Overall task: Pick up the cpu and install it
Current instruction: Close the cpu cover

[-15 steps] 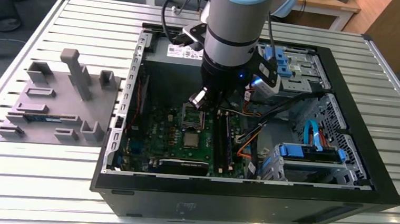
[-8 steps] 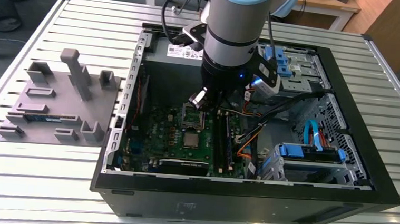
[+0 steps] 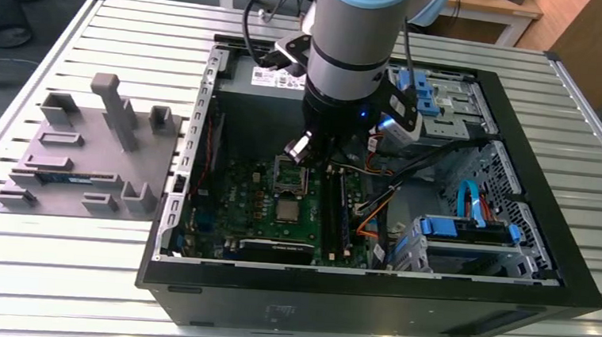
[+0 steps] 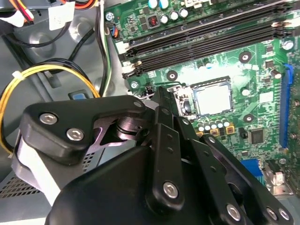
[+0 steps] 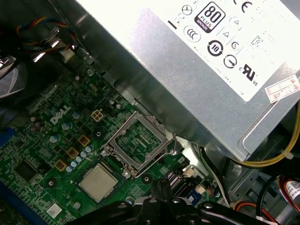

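The cpu point(image 5: 97, 182) is lying flat on the green board point(image 5: 56, 140), silver face up, just beside the open socket frame point(image 5: 135, 145); being square, it is showing no long axis. In the exterior view the cpu point(image 3: 288, 210) is sitting at six o'clock from the tool point(image 3: 317, 163), apart from it. I cannot tell whether the tool is spread or pressed together.

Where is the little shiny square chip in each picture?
Exterior view: the cpu lies flat on the green board inside the case, below the arm.
Second wrist view: the cpu sits beyond the black gripper.
First wrist view: the cpu lies beside the open metal frame.
Shared landmark: the green board.
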### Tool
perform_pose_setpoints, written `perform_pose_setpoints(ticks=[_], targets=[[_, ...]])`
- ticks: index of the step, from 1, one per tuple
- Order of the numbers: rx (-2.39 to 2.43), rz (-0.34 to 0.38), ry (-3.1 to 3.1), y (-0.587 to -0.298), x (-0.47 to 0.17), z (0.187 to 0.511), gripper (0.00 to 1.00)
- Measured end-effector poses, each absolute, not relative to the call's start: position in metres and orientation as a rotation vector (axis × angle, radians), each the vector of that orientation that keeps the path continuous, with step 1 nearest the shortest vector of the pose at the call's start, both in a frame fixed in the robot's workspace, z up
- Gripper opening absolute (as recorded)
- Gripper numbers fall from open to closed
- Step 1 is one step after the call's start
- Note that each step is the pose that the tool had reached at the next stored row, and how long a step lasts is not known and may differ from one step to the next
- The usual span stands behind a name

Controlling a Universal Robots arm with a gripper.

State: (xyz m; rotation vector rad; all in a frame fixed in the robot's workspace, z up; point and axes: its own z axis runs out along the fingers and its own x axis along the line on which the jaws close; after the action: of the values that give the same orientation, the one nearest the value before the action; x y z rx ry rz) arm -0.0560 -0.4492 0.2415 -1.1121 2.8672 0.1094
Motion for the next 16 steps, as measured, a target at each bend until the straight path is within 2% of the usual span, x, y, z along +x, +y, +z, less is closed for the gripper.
perform_pose_setpoints(ticks=[9, 16], targets=[[-1.109, 0.125, 2.86, -0.448, -0.056, 0.233, 0.11], [-1.109, 0.125, 2.86, -0.436, -0.055, 0.228, 0.11]])
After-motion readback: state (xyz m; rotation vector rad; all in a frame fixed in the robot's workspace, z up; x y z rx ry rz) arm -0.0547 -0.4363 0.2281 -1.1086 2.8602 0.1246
